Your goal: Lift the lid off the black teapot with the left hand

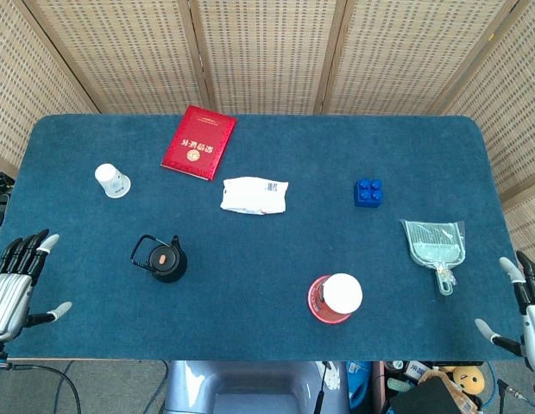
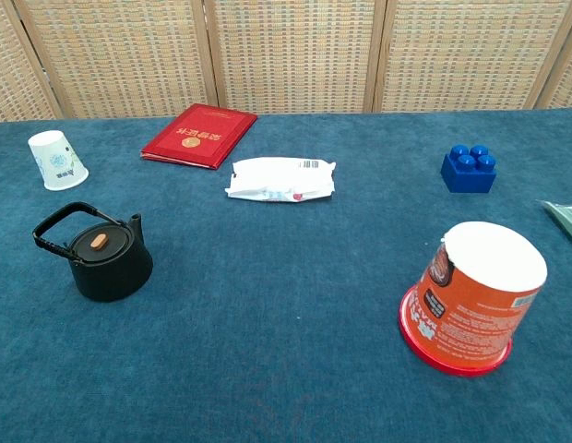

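Black metal teapot (image 1: 165, 260), lid (image 2: 100, 243) seated, stands untouched on the blue cloth table (image 1: 250, 302), front-left.
The left hand (image 1: 17, 280) is held empty, fingers spread, well apart; the raised handle (image 2: 60, 224) could be snagged and the pot tipped.

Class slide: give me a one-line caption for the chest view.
Black teapot, lid on, waits on the blue table among a red booklet, paper cup and upturned noodle tub.
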Available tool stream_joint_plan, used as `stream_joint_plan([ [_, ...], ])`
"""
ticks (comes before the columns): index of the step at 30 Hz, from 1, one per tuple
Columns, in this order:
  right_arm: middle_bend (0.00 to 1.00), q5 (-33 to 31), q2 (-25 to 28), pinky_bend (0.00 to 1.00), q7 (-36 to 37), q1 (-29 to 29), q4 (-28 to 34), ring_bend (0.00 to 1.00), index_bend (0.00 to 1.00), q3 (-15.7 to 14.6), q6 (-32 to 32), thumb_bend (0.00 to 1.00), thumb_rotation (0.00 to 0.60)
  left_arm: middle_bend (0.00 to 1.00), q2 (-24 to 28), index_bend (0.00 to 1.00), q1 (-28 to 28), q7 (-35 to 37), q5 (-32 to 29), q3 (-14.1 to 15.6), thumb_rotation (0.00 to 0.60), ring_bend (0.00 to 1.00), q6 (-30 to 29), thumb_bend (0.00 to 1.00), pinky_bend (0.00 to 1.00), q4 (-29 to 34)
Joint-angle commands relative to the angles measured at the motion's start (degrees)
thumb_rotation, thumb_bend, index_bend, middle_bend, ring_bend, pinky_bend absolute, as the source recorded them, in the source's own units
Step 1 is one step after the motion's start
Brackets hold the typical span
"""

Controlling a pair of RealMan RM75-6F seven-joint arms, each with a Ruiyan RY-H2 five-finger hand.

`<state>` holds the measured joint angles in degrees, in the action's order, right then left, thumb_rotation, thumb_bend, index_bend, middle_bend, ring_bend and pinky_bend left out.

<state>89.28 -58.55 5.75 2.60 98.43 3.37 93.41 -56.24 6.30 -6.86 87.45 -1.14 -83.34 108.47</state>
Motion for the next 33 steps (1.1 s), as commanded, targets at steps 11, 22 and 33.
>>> stream_joint_plan([
  [11, 0.0, -0.57, 0.4, 0.0, 1.1, 0.07, 0.08, 0.0, 0.0, 0.26, -0.06, 0.0, 0.6, 0.0, -1.66, 0.0, 2.15, 0.19, 0.81, -0.6, 0.6, 0.0, 2.39, 0.11, 0.0, -1.69],
  [22, 0.0, -2.42, 0.83, 0.0, 2.12, -0.05, -0.04, 0.0, 0.0, 1.03, -0.7, 0.0, 0.6, 0.0, -12.44, 0.0, 13.93, -2.12, 4.26, -4.38, 0.6, 0.0, 13.0, 0.11, 0.0, -9.01],
  [33, 0.0, -5.07, 1.28, 0.0, 4.15, -0.39, -0.95, 0.0, 0.0, 1.7, -2.59, 0.0, 0.6, 0.0, -23.33, 0.0, 20.68, -6.24, -0.43, -5.54, 0.6, 0.0, 20.89, 0.11, 0.0, -15.75],
])
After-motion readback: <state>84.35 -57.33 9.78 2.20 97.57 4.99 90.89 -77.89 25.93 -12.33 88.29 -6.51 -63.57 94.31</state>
